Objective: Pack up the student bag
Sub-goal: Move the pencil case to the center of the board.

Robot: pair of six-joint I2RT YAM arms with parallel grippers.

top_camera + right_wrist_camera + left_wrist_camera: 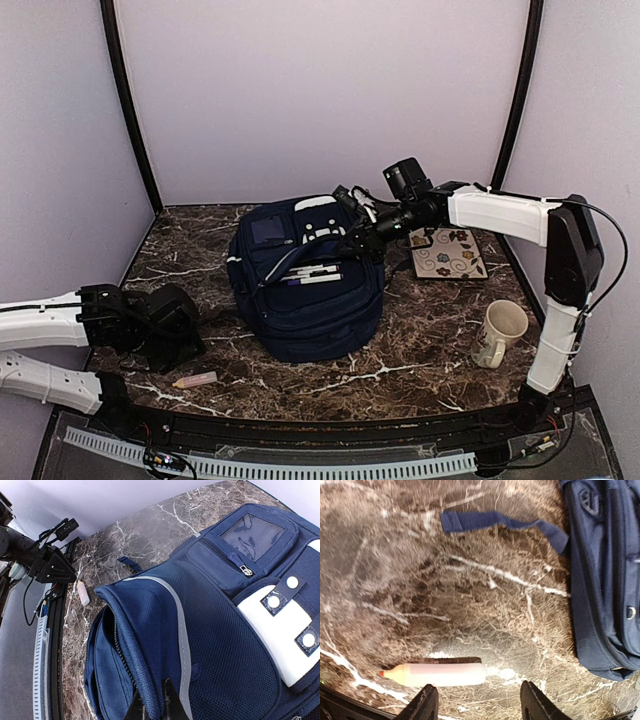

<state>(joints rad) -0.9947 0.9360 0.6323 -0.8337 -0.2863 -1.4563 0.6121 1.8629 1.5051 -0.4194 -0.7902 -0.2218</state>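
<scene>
The student bag (305, 300), navy blue with white patches, lies flat in the middle of the marble table. Its front pocket gapes open, and several white pens (315, 273) show inside. My right gripper (357, 240) is shut on the edge of the bag's pocket flap (150, 680) and holds it up; the bag fills the right wrist view (215, 630). My left gripper (480, 705) is open and empty, low over the table just left of the bag (605, 580). A pale pink marker with an orange tip (437, 674) lies just ahead of its left finger (425, 702).
The marker also shows near the front left edge (195, 380). A flowered notebook (447, 252) lies at the back right and a cream mug (500, 332) at the front right. A loose bag strap (495, 522) trails across the table left of the bag.
</scene>
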